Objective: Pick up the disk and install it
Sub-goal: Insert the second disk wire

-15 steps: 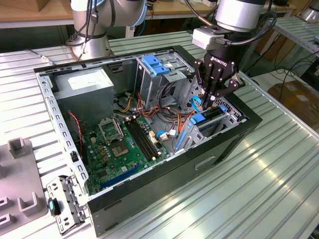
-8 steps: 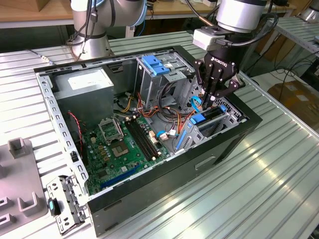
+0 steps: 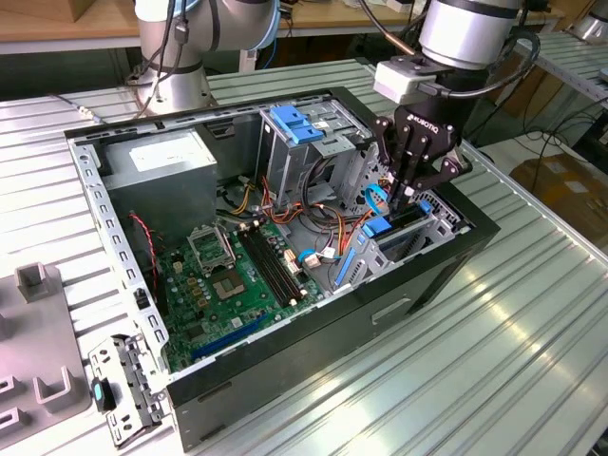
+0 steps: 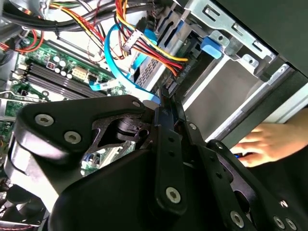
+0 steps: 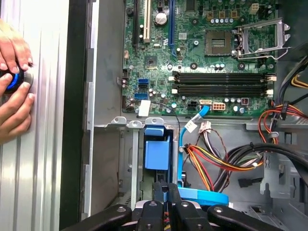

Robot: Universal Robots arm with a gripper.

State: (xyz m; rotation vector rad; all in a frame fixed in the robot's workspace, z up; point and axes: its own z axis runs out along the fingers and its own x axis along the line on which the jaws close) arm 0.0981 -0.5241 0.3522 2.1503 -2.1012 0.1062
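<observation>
The black multi-link claw (image 3: 410,195) hangs over the drive cage at the corner of the open black computer case (image 3: 418,285) nearest the exterior view's right, its fingers drawn narrowly together on the upper edge of the flat dark disk with blue plastic side rails (image 3: 404,228), which stands on edge directly beneath it, partly sunk in the bay, long axis running along the case's long side wall. The contact itself is masked by the claw's own linkage in both wrist views, the disk's label cannot be made out, and a person's hand (image 5: 14,82) rests on the ribbed metal table (image 3: 494,370) outside the case wall.
</observation>
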